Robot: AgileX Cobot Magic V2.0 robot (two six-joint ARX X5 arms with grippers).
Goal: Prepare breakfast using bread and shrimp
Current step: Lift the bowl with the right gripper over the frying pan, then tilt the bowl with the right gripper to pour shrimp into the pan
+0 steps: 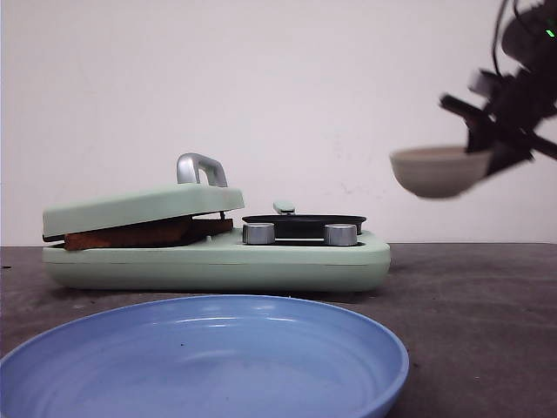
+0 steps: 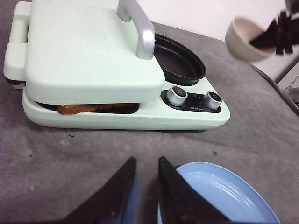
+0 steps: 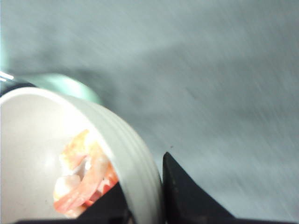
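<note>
The right gripper [image 1: 500, 144] is clamped onto the rim of a small beige bowl [image 1: 439, 171], one finger inside and one outside, holding it up in the air off to the right of the mint-green breakfast maker [image 1: 218, 257]. The shrimp [image 3: 86, 184] sits in the bottom of that bowl (the wrist view is pretty blurry, so it's just an orange-pink lump). The black pan [image 2: 180, 58] on the cooker's right half looks like the target, lower than the bowl and toward the robot's left. To do this well, get the bowl right over the pan before tipping, and tip slowly so nothing bounces over the rim. The bread [image 1: 130, 233] is already pressed under the lid [image 2: 88, 46] on the left half. The left gripper [image 2: 145, 186] hangs near the blue plate [image 1: 209, 348], jaws a little apart, holding nothing.
</note>
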